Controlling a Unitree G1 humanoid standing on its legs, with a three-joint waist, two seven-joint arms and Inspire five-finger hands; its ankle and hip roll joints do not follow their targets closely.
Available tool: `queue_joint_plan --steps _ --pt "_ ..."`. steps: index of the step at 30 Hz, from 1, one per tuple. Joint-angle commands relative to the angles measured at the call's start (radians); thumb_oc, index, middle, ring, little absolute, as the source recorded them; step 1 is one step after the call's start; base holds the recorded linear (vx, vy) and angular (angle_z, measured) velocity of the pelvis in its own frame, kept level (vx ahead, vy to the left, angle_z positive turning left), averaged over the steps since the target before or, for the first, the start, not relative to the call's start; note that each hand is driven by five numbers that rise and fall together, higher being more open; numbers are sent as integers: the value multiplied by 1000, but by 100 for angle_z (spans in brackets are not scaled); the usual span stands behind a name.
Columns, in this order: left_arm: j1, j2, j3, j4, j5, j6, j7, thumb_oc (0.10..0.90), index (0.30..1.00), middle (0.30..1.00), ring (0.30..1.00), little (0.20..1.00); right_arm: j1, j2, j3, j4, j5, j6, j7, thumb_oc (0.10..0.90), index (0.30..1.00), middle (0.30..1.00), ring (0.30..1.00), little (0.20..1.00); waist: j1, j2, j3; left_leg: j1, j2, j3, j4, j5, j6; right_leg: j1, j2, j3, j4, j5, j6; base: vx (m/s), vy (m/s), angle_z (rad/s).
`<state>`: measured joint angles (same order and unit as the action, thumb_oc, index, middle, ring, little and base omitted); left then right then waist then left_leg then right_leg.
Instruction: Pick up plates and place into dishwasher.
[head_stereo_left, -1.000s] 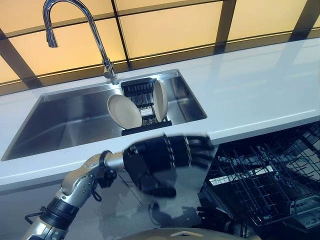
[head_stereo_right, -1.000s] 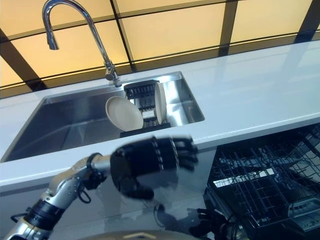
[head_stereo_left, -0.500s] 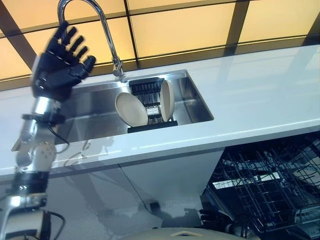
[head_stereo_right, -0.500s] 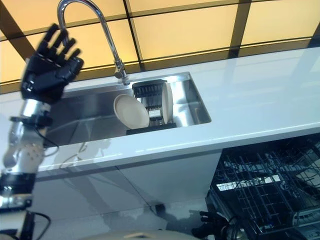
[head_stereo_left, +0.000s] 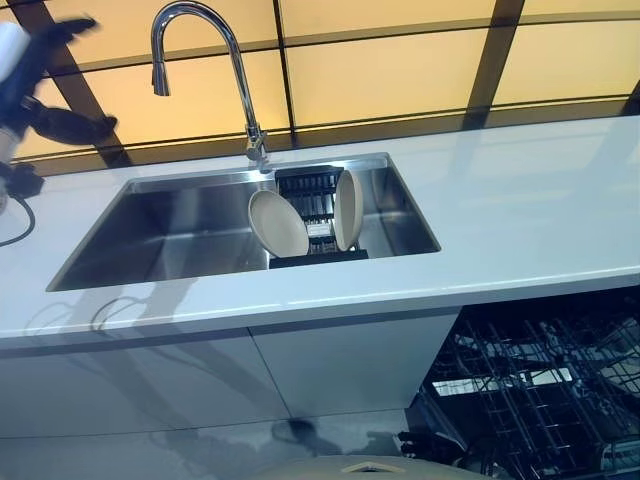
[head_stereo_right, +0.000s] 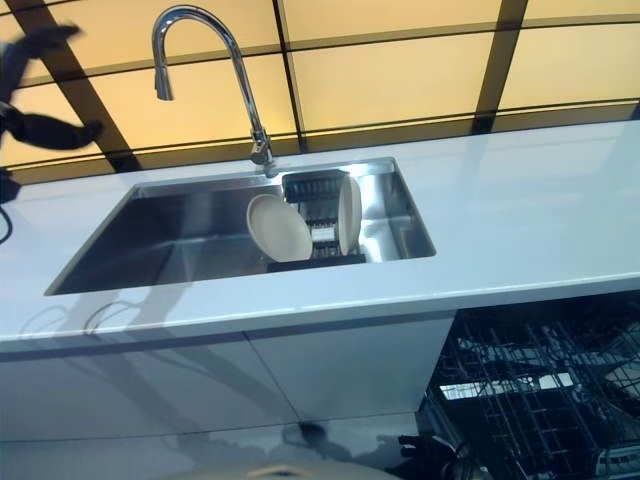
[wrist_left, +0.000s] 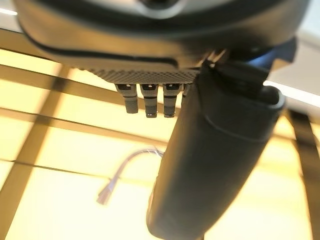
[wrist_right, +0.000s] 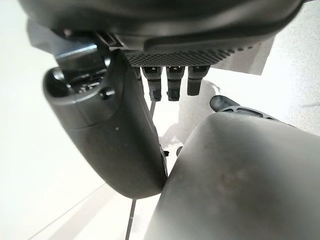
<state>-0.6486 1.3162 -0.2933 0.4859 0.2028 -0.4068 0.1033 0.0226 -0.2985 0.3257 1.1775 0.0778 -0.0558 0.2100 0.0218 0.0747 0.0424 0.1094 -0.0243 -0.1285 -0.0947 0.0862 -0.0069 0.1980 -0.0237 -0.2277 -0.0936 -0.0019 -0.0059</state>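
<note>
A: Status on the plates?

B: Not started, I'd say. Both plates (head_stereo_left: 278, 223) on edge in the dark rack (head_stereo_left: 318, 218) inside the sink (head_stereo_left: 160, 232), right end. Dishwasher rack (head_stereo_left: 530, 385) pulled out, lower right; can't make out a plate in it.

A: Hands?

B: My left hand (head_stereo_left: 35, 75) is up at the far left, well apart from the plates, fingers spread, touching nothing. Right hand (wrist_right: 115, 130): wrist view shows thumb and fingers extended, nothing gripped.
</note>
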Motion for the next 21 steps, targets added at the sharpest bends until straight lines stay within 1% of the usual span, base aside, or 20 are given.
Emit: queue_joint_plan --steps 1,5,6,7,8,10,14,18,21 --pt "-248 101 -6 18 233 -64 133 800 900 900 900 900 -15 -8 4 -5 -5 -40 34 800 900 900 900 900 -30 40 31 84 -91 101 7 -196 66 14 61 68 6 -92 15 0 0 0" --pt "-340 121 -130 17 398 -113 175 800 900 900 900 900 -6 -15 -5 13 -26 -56 38 800 900 900 900 900 -44 48 30 84 -88 118 7 -198 64 9 61 74 6 -87 22 4 4 -1" --pt "-349 120 -141 19 400 -114 177 800 900 900 900 900 -6 -13 -6 14 -27 -57 38 800 900 900 900 900 -44 47 29 84 -88 119 7 -198 64 9 61 75 6 -87 22 16 17 -5" --pt "-377 118 -184 18 434 -121 183 800 900 900 900 900 -1 -16 -7 18 -34 -63 40 800 900 900 900 900 -50 48 30 83 -88 124 7 -198 64 6 61 78 6 -85 25 9 10 -4" --pt "-377 118 -184 18 434 -121 183 800 900 900 900 900 -1 -16 -7 18 -34 -63 40 800 900 900 900 900 -50 48 30 83 -88 124 7 -198 64 6 61 78 6 -85 25 13 15 -6" --pt "-407 108 -235 28 474 -124 154 800 900 900 900 900 3 -19 -8 14 -43 -63 40 800 900 900 900 900 -58 49 29 82 -87 134 7 -198 63 3 61 82 6 -83 26 11 15 -8" --pt "-394 91 -262 49 533 -149 152 800 900 900 900 900 3 -20 -10 10 -38 -62 36 800 900 900 900 900 -65 50 32 82 -87 140 7 -199 65 1 61 89 6 -82 29 5 6 -2" --pt "-354 85 -254 66 587 -183 178 800 900 900 900 900 6 -24 -19 13 -48 -66 36 800 900 900 900 900 -71 50 34 83 -87 144 7 -200 66 1 62 97 6 -80 29 4 8 -3" --pt "-329 82 -241 67 589 -190 193 800 900 900 900 900 5 -28 -21 11 -53 -66 37 800 900 900 900 900 -73 50 35 84 -86 147 7 -201 66 1 63 100 6 -81 29 0 0 0"
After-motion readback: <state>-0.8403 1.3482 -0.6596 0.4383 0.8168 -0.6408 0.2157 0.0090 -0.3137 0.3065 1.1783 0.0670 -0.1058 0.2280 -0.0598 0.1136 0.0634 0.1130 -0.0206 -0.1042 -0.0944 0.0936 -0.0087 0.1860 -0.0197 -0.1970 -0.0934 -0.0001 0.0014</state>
